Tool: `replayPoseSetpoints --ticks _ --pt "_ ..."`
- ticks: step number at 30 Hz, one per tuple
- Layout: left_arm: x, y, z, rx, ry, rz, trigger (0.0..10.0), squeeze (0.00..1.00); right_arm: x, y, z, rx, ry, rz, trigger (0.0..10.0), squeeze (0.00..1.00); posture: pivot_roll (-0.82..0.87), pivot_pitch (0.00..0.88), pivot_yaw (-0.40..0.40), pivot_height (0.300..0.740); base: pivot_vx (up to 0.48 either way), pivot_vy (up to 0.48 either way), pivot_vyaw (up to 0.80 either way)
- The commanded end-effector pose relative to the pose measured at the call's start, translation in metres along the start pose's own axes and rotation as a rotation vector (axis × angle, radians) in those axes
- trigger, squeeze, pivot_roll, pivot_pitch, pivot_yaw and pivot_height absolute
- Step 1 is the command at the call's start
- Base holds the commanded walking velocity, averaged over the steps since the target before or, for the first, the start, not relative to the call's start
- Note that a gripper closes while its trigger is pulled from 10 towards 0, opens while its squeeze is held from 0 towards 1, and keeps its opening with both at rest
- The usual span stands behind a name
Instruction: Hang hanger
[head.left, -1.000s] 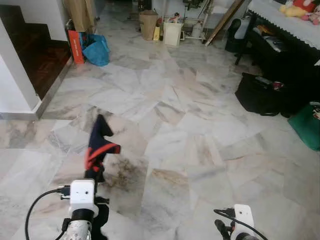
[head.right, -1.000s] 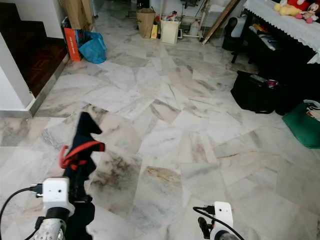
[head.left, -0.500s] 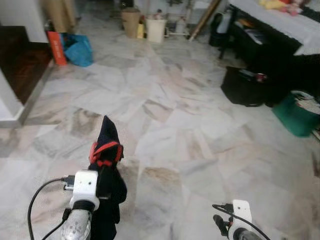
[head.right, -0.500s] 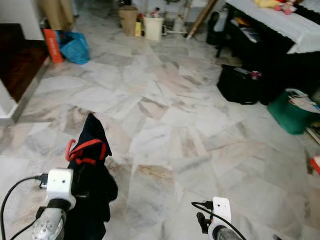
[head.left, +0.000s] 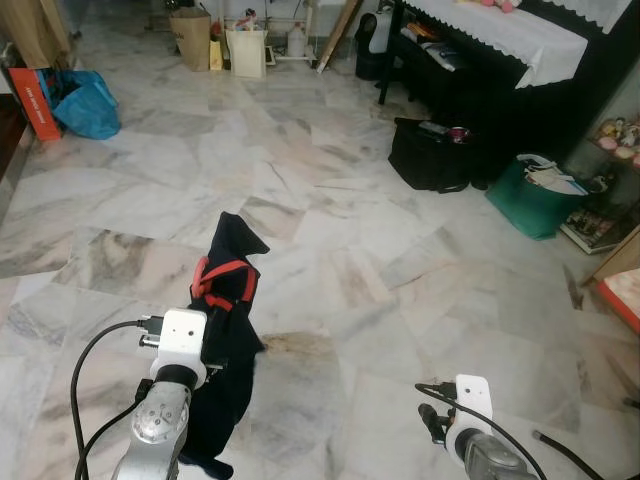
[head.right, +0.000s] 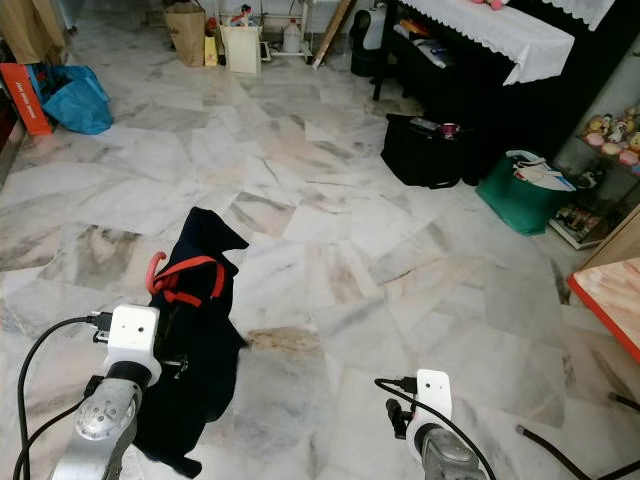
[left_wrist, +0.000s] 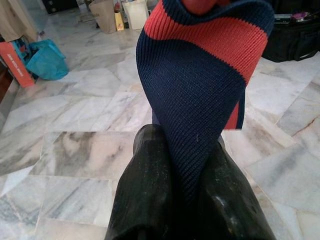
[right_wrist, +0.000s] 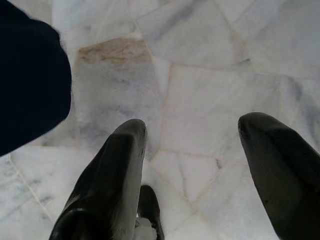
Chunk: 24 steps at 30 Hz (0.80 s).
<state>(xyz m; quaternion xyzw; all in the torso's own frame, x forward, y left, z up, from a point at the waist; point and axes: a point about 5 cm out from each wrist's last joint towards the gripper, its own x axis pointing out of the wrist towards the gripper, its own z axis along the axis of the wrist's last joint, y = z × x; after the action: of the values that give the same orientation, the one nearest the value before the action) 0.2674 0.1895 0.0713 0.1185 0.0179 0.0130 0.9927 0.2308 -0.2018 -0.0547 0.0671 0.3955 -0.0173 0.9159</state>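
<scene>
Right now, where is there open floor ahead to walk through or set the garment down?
The widest free patch is the marble floor between the blue bag and the black bag. It is crowded along the far wall by the white bin and around the green basket. The left gripper holds the navy garment.

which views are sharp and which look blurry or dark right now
Eye views: evenly lit and fairly sharp, marble floor clear. Left wrist view: knit garment crisp, the left gripper's fingers soft and dark. Right wrist view: floor tiles clear, right gripper fingers slightly blurred.
</scene>
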Motion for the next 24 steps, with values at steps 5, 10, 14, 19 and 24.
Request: replayPoseSetpoints --ticks 5,10,14,19,24 --pt "0.005 0.005 0.009 0.028 -0.035 0.012 10.0 0.00 -0.001 0.001 -0.008 0.035 0.028 -0.012 10.0 0.00 0.14 0.000 -0.078 0.716 0.000 -0.198 -0.73" --pt "0.004 0.010 0.012 0.030 -0.032 0.002 10.0 0.00 0.000 0.008 -0.012 0.046 0.025 0.006 10.0 0.00 0.17 0.000 -0.010 0.716 0.000 0.000 -0.74" --pt "0.006 0.007 0.013 0.061 -0.023 -0.054 10.0 0.00 0.000 0.012 -0.016 0.100 0.017 -0.007 10.0 0.00 0.17 0.000 0.037 0.716 0.000 0.000 -0.74" --pt "0.009 0.009 0.015 0.080 -0.024 -0.068 10.0 0.00 -0.001 0.016 -0.020 0.120 0.025 -0.012 10.0 0.00 0.17 0.000 0.055 0.716 0.000 0.000 -0.73" --pt "0.007 0.006 0.016 0.088 -0.024 -0.073 10.0 0.00 -0.001 0.016 -0.023 0.112 0.037 -0.015 10.0 0.00 0.17 0.000 0.043 0.716 0.000 -0.049 -0.73"
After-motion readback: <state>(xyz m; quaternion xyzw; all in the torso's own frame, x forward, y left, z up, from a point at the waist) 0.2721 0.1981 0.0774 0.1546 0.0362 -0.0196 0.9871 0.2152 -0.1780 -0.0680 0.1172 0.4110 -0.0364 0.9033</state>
